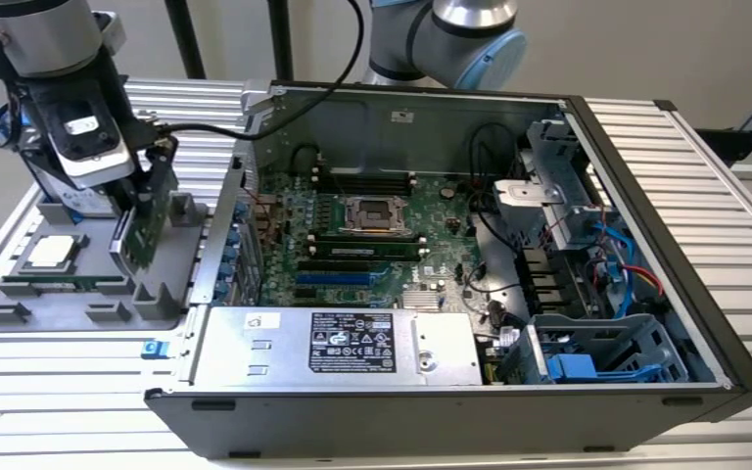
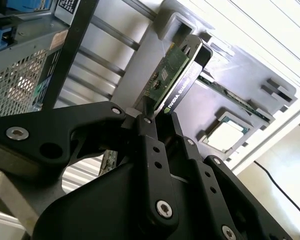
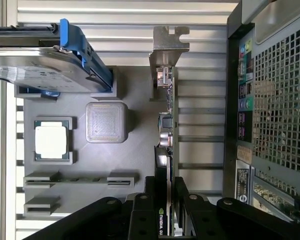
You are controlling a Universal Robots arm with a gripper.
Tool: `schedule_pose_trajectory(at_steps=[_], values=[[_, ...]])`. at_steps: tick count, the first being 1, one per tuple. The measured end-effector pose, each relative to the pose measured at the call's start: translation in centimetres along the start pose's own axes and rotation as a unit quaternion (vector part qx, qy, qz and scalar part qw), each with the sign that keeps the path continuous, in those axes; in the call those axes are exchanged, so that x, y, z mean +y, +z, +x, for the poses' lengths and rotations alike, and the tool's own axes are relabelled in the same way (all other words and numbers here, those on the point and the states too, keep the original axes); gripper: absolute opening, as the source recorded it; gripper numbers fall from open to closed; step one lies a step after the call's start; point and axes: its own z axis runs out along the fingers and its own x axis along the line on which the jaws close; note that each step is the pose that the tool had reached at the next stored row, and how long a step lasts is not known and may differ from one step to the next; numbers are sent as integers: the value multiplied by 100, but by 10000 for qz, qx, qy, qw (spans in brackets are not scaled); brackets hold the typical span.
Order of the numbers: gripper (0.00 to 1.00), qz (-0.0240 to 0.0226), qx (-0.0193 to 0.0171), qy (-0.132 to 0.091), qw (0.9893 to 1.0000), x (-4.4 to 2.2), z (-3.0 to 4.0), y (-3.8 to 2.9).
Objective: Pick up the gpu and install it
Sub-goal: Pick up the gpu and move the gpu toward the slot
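Note:
The gpu [image 1: 138, 235] stands on edge at the grey holder tray [image 1: 89, 308], on the exterior view's left, beside the open computer case [image 1: 637, 196]. My gripper [image 1: 141, 196] comes down on it from above, shut on its upper edge. In the second wrist view the black fingers [image 2: 150, 145] clamp the gpu [image 2: 172, 75], green board on one side and black shroud on the other. The first wrist view has the gpu [image 3: 168, 125] edge-on, its silver bracket [image 3: 168, 45] at the far end. Whether the card has left its tray slot I cannot tell.
The tray also carries a processor chip [image 3: 51, 141], a square ribbed block [image 3: 106, 122] and a hard drive in a blue frame [image 3: 45, 60]. Inside the case lie the motherboard [image 1: 350, 245] with blue expansion slots [image 1: 337, 279] and a silver power supply [image 1: 337, 343].

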Motion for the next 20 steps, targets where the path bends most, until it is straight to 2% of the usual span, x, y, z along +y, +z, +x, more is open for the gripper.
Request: schedule_pose_trajectory(at_steps=[20], values=[[0,-1,-1,-1,10000,3,-1,-82]])
